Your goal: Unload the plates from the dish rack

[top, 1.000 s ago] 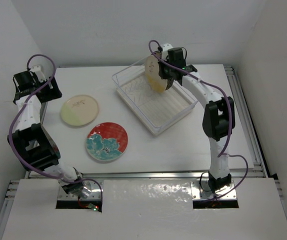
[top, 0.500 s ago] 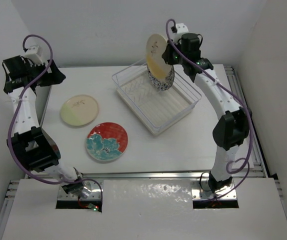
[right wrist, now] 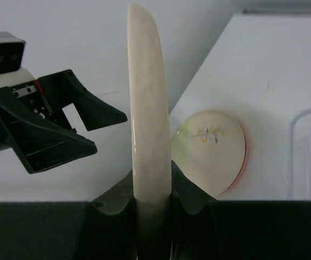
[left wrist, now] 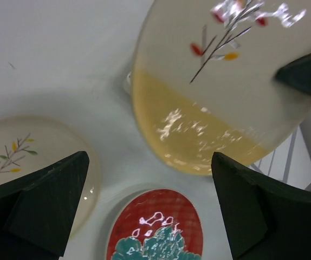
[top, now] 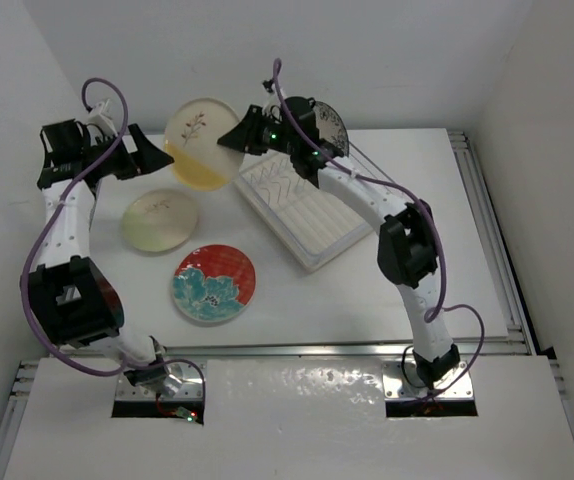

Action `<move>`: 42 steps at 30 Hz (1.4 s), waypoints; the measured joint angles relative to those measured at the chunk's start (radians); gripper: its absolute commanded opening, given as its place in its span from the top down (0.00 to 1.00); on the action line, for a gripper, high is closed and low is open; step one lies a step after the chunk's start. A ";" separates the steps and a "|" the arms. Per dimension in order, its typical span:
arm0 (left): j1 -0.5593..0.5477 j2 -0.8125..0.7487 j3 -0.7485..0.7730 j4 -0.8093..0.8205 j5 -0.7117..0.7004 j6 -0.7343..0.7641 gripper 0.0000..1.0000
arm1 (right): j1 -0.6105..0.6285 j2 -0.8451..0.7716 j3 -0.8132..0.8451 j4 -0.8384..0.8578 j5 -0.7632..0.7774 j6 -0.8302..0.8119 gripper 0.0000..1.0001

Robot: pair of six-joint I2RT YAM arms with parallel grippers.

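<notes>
Right gripper (right wrist: 151,190) pinches the edge of a round cream plate with a yellow half and a sprig motif (top: 202,143), holding it up in the air left of the white wire dish rack (top: 312,235). Left gripper (top: 155,160) hangs spread just beside it. A dark-backed patterned plate (top: 333,124) stands at the rack's far corner. A pale cream plate (top: 160,220) and a red-and-teal floral plate (top: 214,284) lie flat on the white bench (top: 387,290).
</notes>
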 measured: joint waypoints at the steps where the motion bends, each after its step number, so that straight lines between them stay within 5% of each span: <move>1: 0.000 -0.002 -0.023 0.017 -0.001 -0.019 0.09 | 0.008 0.025 0.000 0.003 -0.014 0.034 1.00; 8: -0.001 -0.002 -0.151 0.121 -0.028 -0.142 0.19 | 0.016 0.058 -0.079 0.058 -0.059 0.175 1.00; 17: -0.001 0.008 -0.210 0.331 0.022 -0.383 0.50 | 0.020 0.058 -0.137 0.190 -0.103 0.302 1.00; 26: 0.006 0.011 -0.285 0.494 0.090 -0.556 0.55 | 0.016 0.058 -0.141 0.248 -0.110 0.368 1.00; 31: 0.000 0.011 -0.323 0.523 0.154 -0.607 0.48 | 0.024 0.075 -0.141 0.285 -0.128 0.417 1.00; 35: 0.002 0.011 -0.325 0.579 0.180 -0.649 0.65 | 0.026 0.116 -0.132 0.360 -0.145 0.489 1.00; 39: 0.015 0.012 -0.323 0.616 0.224 -0.729 1.00 | 0.010 0.126 -0.132 0.372 -0.164 0.527 1.00; 42: 0.018 0.012 -0.303 0.608 0.265 -0.782 1.00 | 0.002 0.126 -0.142 0.381 -0.189 0.552 1.00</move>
